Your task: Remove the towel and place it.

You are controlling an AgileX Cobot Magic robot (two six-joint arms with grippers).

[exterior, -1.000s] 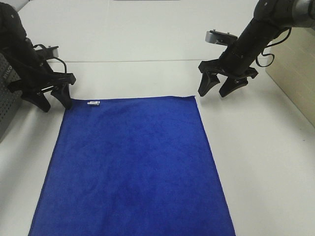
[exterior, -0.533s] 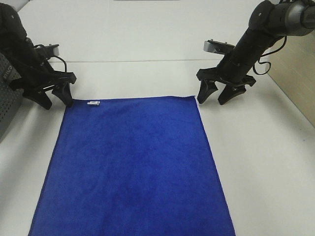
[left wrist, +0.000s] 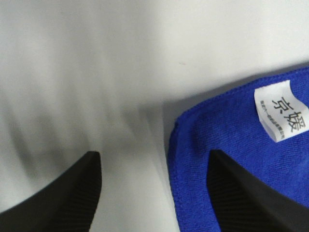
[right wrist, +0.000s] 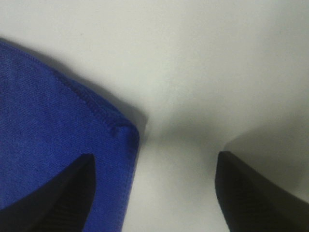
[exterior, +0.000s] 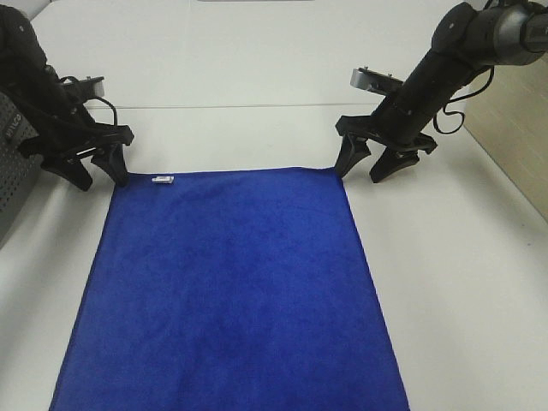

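A royal-blue towel [exterior: 227,291] lies spread flat on a white table [exterior: 257,77], smooth and unwrinkled, with a small white tag [exterior: 162,180] near its far left corner. Two black robot arms reach down at the towel's far edge, one at each corner. The left gripper [exterior: 101,181] has its jaws spread wide at the corner by the tag. Its wrist camera shows one finger over the blue cloth and the other over bare table, with the stitched corner between them. The right gripper [exterior: 359,174] is likewise spread open at the far right corner, again with one finger above the cloth and one above the table. Neither holds anything. As I read it, the task has hardly begun: the towel lies where it is, ungrasped, and both corners must be pinched before the cloth can be lifted away and set down elsewhere. Where it is meant to go is not shown. Some things are hard to judge. The towel's near edge runs off the bottom of the overhead view, so its near corners are out of sight. The wrist views are close and soft, and I cannot tell whether the fingertips touch the cloth or hover above it. A grey perforated box [exterior: 10,171] at the left edge and a beige panel [exterior: 514,128] at the right are both cut off.
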